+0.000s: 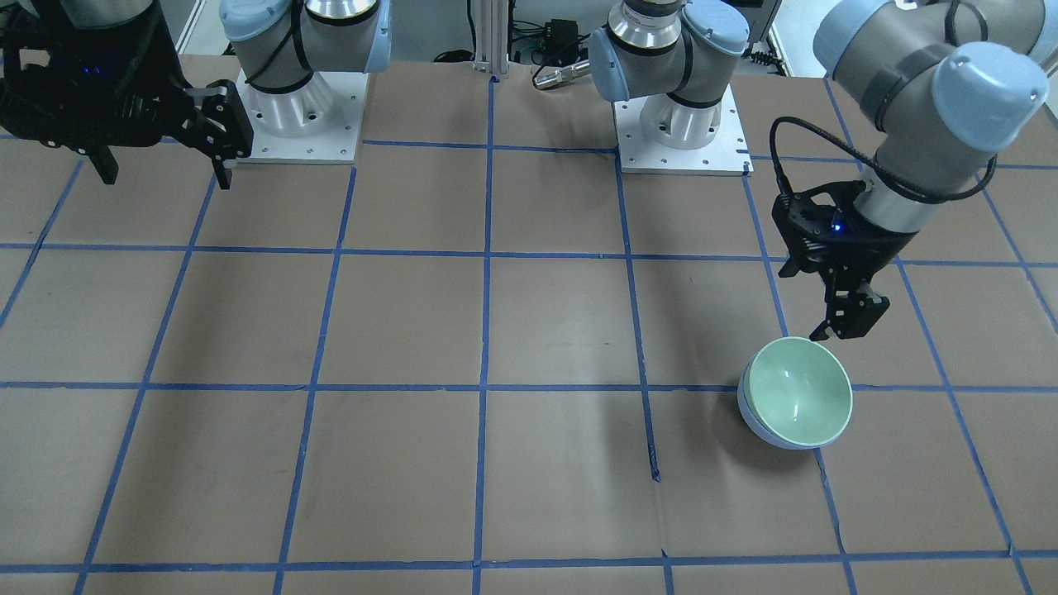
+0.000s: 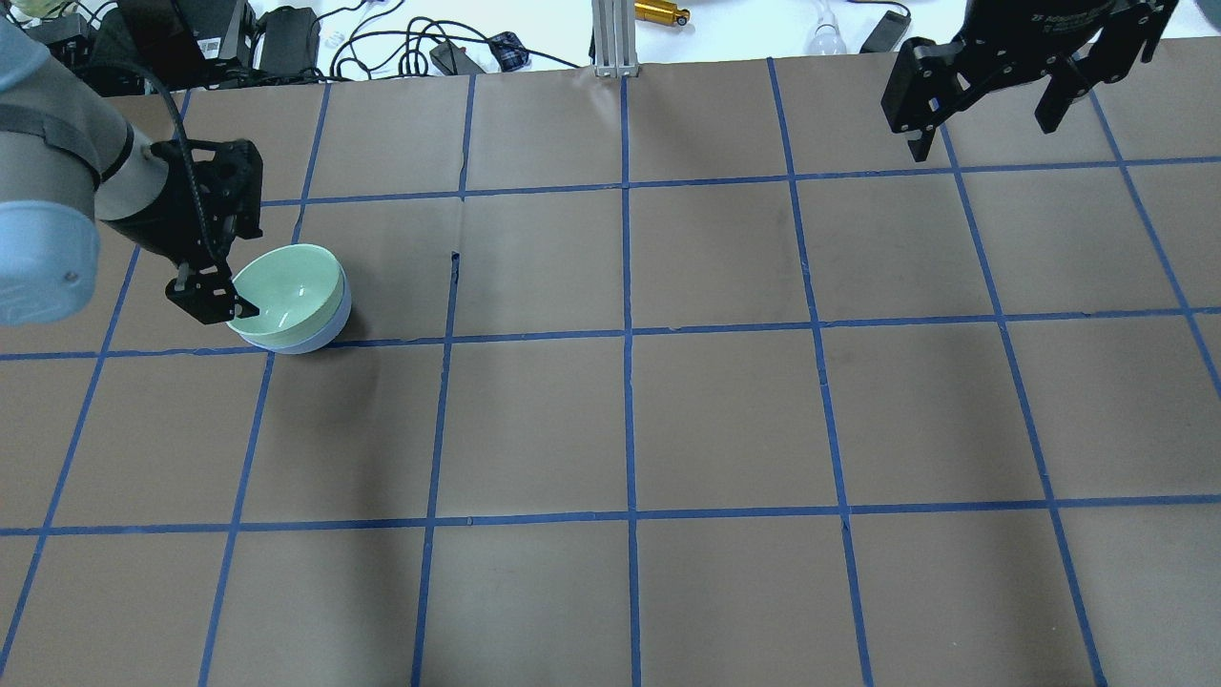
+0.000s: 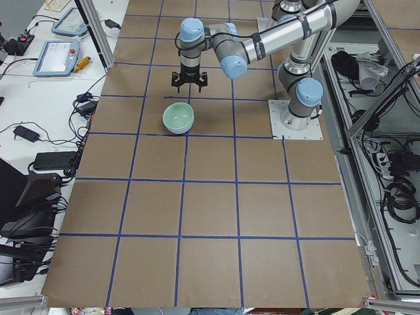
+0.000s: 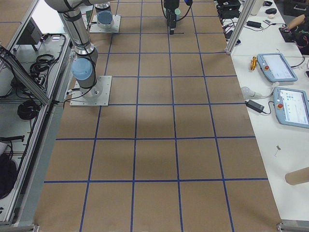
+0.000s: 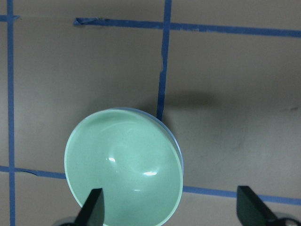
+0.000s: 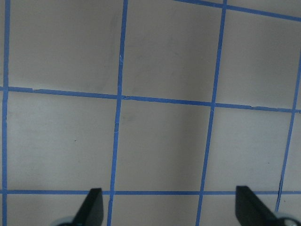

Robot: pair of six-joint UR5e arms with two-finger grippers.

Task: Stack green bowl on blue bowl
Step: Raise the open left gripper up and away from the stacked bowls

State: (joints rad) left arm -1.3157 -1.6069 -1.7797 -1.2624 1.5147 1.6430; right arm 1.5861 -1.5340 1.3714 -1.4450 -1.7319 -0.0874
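The green bowl (image 1: 798,392) (image 2: 286,291) (image 3: 178,117) sits nested inside the blue bowl (image 1: 756,421) (image 2: 324,332), and the pair leans to one side on the table. In the left wrist view the green bowl (image 5: 122,174) fills the lower left, with only a thin blue edge (image 5: 180,160) showing. My left gripper (image 1: 826,264) (image 2: 217,234) (image 5: 171,209) is open and empty, well above the bowls' rim; neither fingertip (image 1: 826,330) is near it. My right gripper (image 1: 165,161) (image 2: 983,124) (image 6: 169,209) is open and empty, raised far away.
The table (image 2: 630,420) is brown paper with a blue tape grid. The two arm bases (image 1: 302,124) (image 1: 682,136) stand at the robot's edge. An aluminium post (image 2: 610,38) and cables lie beyond the far edge.
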